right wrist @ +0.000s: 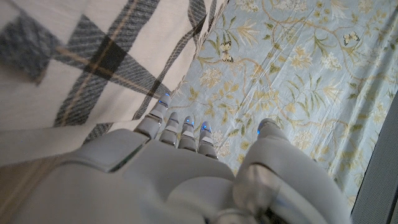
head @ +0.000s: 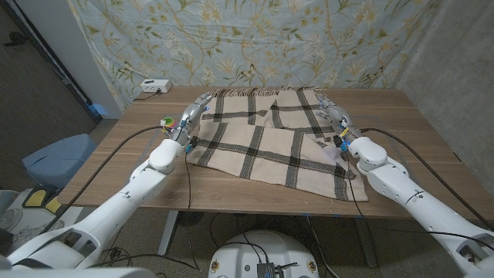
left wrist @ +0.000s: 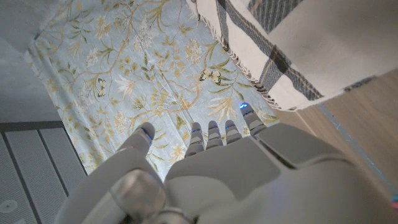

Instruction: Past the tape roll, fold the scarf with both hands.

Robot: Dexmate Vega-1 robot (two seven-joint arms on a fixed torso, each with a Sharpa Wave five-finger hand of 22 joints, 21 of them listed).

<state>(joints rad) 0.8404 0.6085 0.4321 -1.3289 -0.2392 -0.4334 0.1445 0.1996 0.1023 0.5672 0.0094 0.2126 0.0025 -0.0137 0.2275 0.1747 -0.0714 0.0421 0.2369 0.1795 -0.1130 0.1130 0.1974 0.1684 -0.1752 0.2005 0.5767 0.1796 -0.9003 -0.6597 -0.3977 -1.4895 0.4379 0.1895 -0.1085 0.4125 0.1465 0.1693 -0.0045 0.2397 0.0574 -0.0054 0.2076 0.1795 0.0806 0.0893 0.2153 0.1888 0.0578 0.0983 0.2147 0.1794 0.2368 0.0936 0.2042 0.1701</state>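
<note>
A cream scarf with dark plaid lines and fringed ends lies spread across the middle of the wooden table, with part of it lying doubled over on its right side. A small green and yellow tape roll sits just off its left edge. My left hand stretches along the scarf's left edge, fingers toward the far left corner. My right hand stretches along the right edge. In the left wrist view my fingers are straight and apart beside the scarf's fringe, holding nothing. My right hand's fingers are likewise spread beside the scarf.
A white box with a cable sits at the table's far left corner. A floral cloth backdrop hangs right behind the table. A blue object stands on the floor at the left.
</note>
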